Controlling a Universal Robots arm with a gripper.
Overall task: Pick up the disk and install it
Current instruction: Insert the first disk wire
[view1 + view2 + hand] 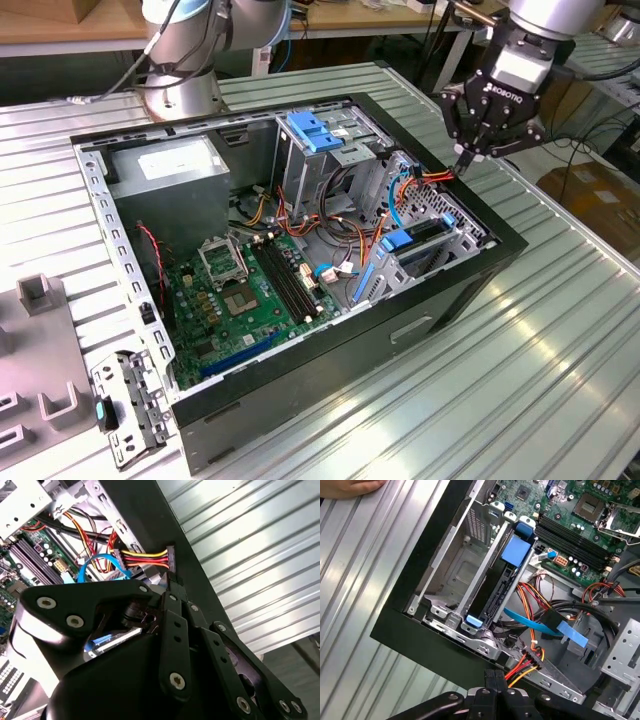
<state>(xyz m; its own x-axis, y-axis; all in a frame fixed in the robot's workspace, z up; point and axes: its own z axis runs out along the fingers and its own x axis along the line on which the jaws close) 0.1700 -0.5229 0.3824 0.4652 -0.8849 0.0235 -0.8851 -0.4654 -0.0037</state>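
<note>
The black gripper hangs over the open black computer case's rim, fingers drawn narrow, seemingly pinching the red-yellow-black power plug clear of the bay where the blue-railed silver disk already sits edge-on.

Ribbed metal tabletop gleams; wooden workbench stands behind.
</note>
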